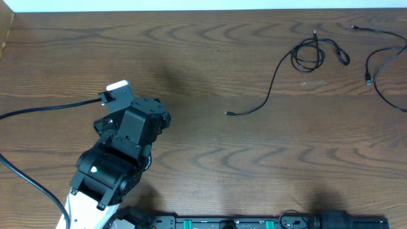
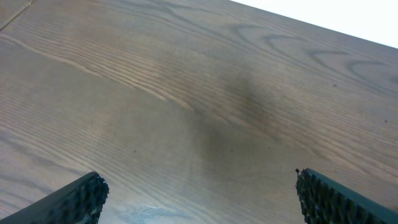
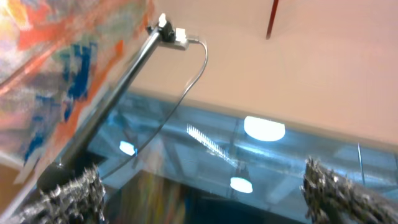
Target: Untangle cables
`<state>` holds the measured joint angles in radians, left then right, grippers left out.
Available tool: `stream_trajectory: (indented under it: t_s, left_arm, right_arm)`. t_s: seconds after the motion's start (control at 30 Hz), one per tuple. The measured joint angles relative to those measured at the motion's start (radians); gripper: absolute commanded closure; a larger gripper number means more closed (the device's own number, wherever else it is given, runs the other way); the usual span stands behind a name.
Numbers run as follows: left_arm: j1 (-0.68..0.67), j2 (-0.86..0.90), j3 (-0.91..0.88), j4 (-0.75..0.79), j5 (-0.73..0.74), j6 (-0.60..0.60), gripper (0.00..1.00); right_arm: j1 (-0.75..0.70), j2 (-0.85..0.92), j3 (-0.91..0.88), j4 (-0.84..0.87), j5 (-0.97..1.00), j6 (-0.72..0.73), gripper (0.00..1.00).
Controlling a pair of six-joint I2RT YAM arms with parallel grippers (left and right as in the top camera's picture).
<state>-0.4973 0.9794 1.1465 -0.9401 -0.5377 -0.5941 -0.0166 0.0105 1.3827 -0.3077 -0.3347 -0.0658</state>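
From above, your looped black cable (image 1: 272, 83) lies on the wooden surface (image 1: 210, 165) right of centre. One small plug sits near the middle, and the strand runs up and to the right into a loose coil near the far edge. Your second black cable (image 1: 375, 79) lies just beside it at the right edge, apart from the first, and part of it runs out of view. Your left arm (image 1: 121, 146) is at the lower left, well apart from both cables, and you cannot make out its fingers from this height. In the left wrist view your left pincer (image 2: 202, 190) is spread as wide as it goes, with one ridged dark finger (image 2: 78, 200) in each bottom corner. Only bare wood grain of the surface (image 2: 186, 93) lies between them, so it holds nothing and touches nothing, and no cable shows here. In the right wrist view your right pincer (image 3: 205, 193) is also fully parted and has hold of nothing. It is tilted up away from the surface, toward a dark pole (image 3: 106, 106) with a thin wire at its top and some bright lights behind, so the cables are nowhere in its sight
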Motion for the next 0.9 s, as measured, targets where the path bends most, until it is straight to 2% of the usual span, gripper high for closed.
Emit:
stream_trajectory:
  t_s: [0.17,0.53,0.9]
  left_arm:
    - [0.0,0.0,0.0,0.0,0.0,0.0,0.02]
    - [0.0,0.0,0.0,0.0,0.0,0.0,0.02]
    - [0.0,0.0,0.0,0.0,0.0,0.0,0.02]
  right_arm:
    - [0.0,0.0,-0.103,0.073,-0.007,0.0,0.01]
    - [0.0,0.001,-0.517,0.02,-0.01,0.022,0.01]
    - [0.0,0.002,-0.959,0.25,0.005,0.075,0.01]
